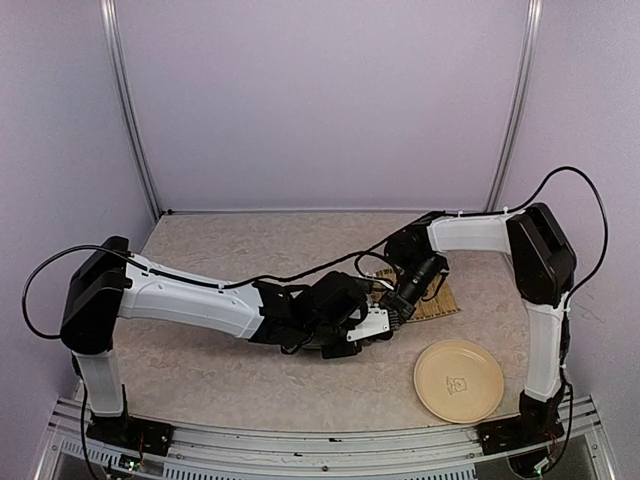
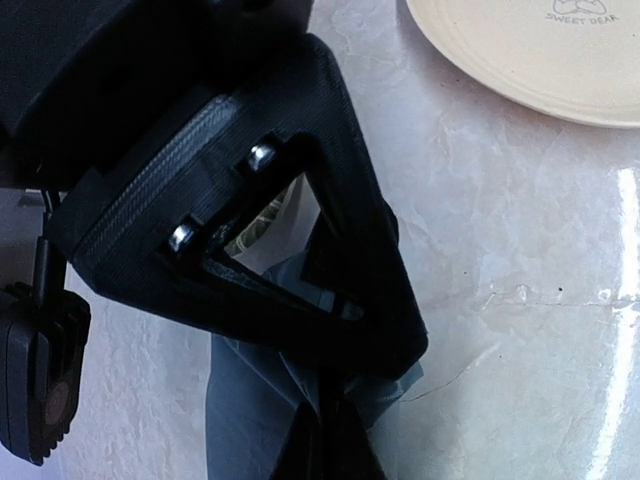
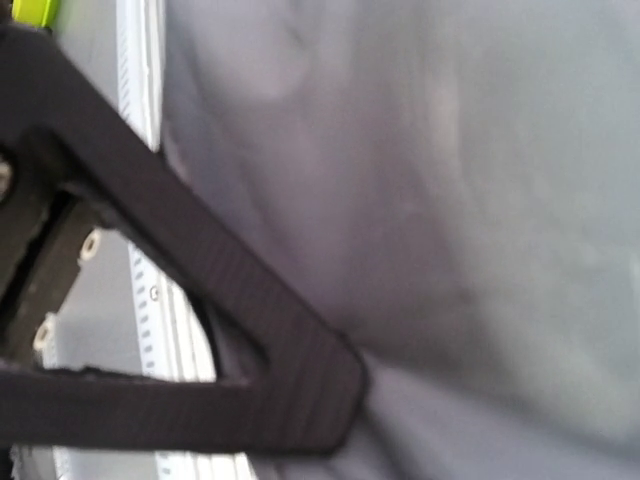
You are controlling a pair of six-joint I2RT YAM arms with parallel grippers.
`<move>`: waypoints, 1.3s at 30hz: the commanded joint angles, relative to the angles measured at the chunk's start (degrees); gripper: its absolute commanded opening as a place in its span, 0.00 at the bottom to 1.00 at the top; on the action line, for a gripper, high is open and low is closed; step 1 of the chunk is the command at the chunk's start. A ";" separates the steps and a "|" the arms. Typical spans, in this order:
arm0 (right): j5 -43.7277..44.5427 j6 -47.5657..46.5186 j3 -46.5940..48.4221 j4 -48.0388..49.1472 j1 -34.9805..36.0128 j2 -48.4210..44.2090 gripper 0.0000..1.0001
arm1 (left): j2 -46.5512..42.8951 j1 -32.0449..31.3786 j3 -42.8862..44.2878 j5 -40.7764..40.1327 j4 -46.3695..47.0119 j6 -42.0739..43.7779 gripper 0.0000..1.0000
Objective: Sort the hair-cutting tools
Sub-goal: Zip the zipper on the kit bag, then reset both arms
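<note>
At mid tabletop (image 1: 230, 240) the arms meet — the left claw (image 2: 350, 392) pinches a fold of the grey-blue pouch (image 2: 245, 400), the cream plate (image 1: 458, 380) lying nearer and to its right, while the right claw (image 1: 397, 308) crowds the same fabric, open or closed I cannot tell — and the hair-cutting tools are hidden from view

Soft, even overhead light. Left wrist view: glare streaks the table (image 2: 620, 260) at right, left gripper (image 2: 345, 400) nearly black. Right wrist view: grey pouch (image 3: 450, 200) close, blurred.
</note>
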 commanded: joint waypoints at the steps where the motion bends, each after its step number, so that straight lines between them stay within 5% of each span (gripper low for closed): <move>1: 23.30 2.63 -4.54 -1.19 -6.41 -0.04 0.00 | -8.52 3.02 -2.14 -6.60 -8.07 -2.58 0.00; 7: 26.98 2.45 -5.94 -0.64 -6.76 -1.34 0.00 | -10.33 3.76 -3.39 -6.44 -9.61 -3.79 0.00; 13: 20.29 -2.08 -1.98 -3.40 -5.99 -2.43 0.00 | -7.67 2.29 -0.98 -6.59 -9.59 -4.29 0.01; 16: 14.12 -4.29 0.40 -4.02 -4.66 -5.88 0.21 | -6.89 2.10 -0.51 -6.47 -7.08 -5.53 0.37; 18: 14.02 -4.43 1.01 -2.68 -3.59 -9.05 0.49 | -7.76 2.05 -1.00 -5.18 -4.61 -6.15 0.48; 25: 15.75 -2.99 4.47 -2.43 -4.50 -19.22 0.74 | -17.02 1.00 -0.02 -7.92 -2.75 -11.99 0.79; 26: 16.96 -2.45 4.91 -1.06 -4.93 -20.97 0.86 | -19.03 1.07 -0.40 -8.69 -2.31 -12.93 0.90; 28: 20.55 0.01 3.84 5.08 -6.38 -25.29 1.00 | -23.17 1.70 -1.61 -10.83 -0.67 -15.42 0.99; 34: 34.88 10.40 -4.48 31.21 -11.45 -38.21 1.00 | -34.95 10.71 -7.08 -14.52 0.57 -26.05 0.99; 39: 42.39 16.57 -22.46 57.33 -11.62 -52.44 1.00 | -41.58 20.63 -12.84 -17.51 3.14 -32.92 0.99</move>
